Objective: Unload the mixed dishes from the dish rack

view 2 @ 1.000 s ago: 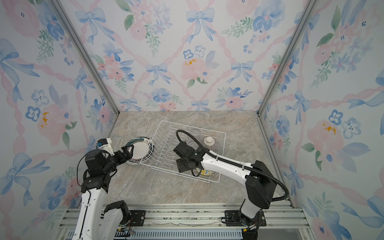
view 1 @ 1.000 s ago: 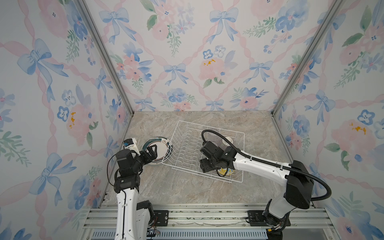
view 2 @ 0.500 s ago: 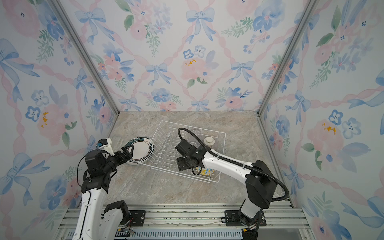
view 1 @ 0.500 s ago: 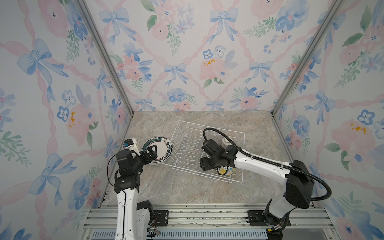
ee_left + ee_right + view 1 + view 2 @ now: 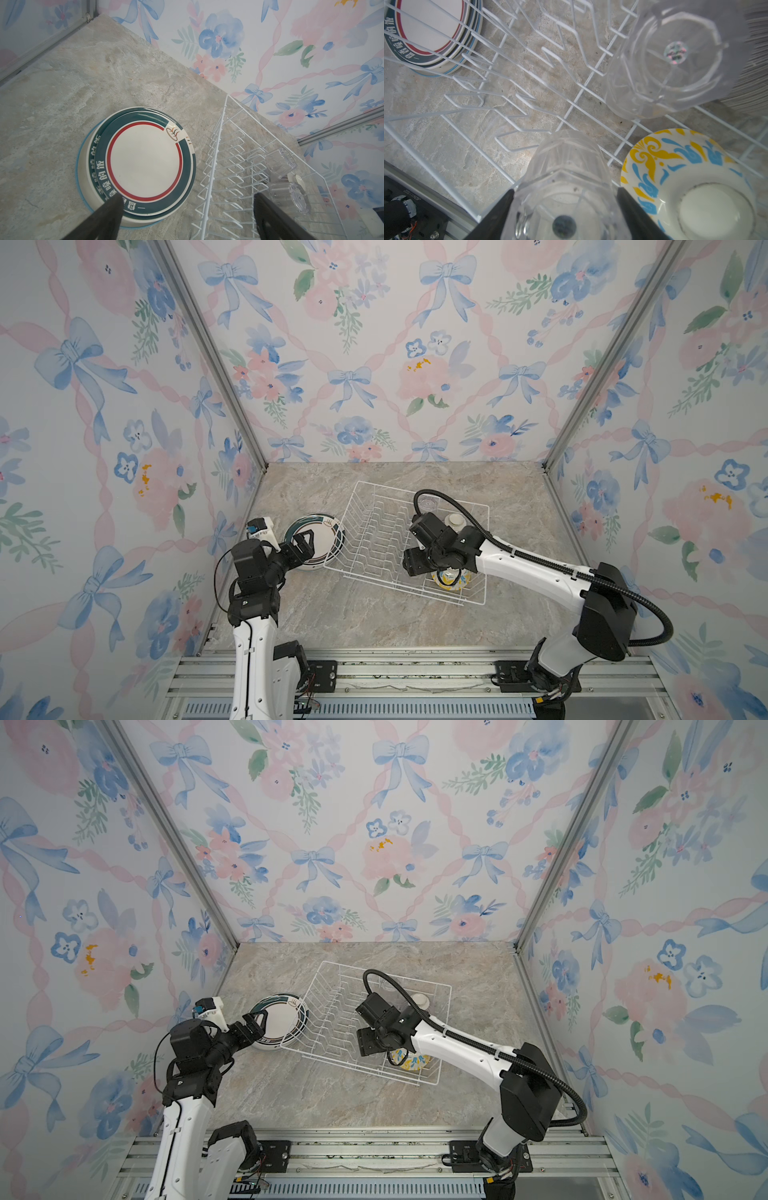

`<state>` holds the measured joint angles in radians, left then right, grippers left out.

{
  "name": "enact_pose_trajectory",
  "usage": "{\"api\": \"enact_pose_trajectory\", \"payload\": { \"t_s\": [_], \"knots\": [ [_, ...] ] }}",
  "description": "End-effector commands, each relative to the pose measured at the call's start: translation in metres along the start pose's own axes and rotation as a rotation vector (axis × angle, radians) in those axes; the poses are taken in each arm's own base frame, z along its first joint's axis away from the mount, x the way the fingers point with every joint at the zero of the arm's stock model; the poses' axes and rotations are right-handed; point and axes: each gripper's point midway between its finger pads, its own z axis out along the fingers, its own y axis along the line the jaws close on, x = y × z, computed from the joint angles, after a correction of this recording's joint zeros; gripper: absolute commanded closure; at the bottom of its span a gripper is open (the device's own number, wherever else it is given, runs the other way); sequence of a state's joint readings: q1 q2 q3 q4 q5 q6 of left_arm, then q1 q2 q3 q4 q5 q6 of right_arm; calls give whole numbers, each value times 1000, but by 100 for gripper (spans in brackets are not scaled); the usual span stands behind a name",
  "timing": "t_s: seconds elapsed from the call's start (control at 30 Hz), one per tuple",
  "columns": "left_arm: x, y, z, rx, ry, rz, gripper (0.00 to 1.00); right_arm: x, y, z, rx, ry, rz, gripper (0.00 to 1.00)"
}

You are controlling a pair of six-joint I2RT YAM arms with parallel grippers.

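Observation:
The white wire dish rack [image 5: 376,539] [image 5: 332,1017] stands mid-table. My right gripper [image 5: 565,192] [image 5: 415,562] is inside it, shut on a clear glass cup [image 5: 566,166] held between both fingers. Two more glass cups [image 5: 675,62] [image 5: 428,502], a yellow-blue floral bowl [image 5: 685,166] [image 5: 449,578] and an upturned striped bowl [image 5: 753,62] [image 5: 455,520] remain in the rack. Left of the rack a stack of green-rimmed plates [image 5: 145,158] [image 5: 322,537] lies on the table. My left gripper [image 5: 187,198] [image 5: 305,543] hovers open over its near edge, holding nothing.
Floral walls close in the marble table [image 5: 353,614] on three sides. The rack's upright ridges [image 5: 232,158] stand between the plates and the cups. The metal rail [image 5: 415,672] runs along the front edge.
The right wrist has shifted slightly toward the back with the cup in its grip. The left arm has not moved.

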<state>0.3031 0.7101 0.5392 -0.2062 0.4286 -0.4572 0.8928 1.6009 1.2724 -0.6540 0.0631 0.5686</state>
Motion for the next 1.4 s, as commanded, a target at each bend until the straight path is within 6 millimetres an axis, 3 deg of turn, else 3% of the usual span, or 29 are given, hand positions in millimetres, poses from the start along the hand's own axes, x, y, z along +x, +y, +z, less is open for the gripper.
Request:
{"api": "enact_pose_trajectory", "payload": {
  "t_s": [0.0,0.93,1.17,1.37],
  "knots": [
    [1,1,0,11,-2,-17,2,-18,-1,-19,-26,-69,32,45],
    [-1,-2,2,28,6,-12,2,-77,-15,-43,-191,-199,188,47],
    [5,-61,-2,242,8,28,2,-92,-16,-54,-244,-239,209,48],
    [7,-96,-5,318,-17,-12,2,-96,-21,-62,-255,-261,255,48]
  ]
}}
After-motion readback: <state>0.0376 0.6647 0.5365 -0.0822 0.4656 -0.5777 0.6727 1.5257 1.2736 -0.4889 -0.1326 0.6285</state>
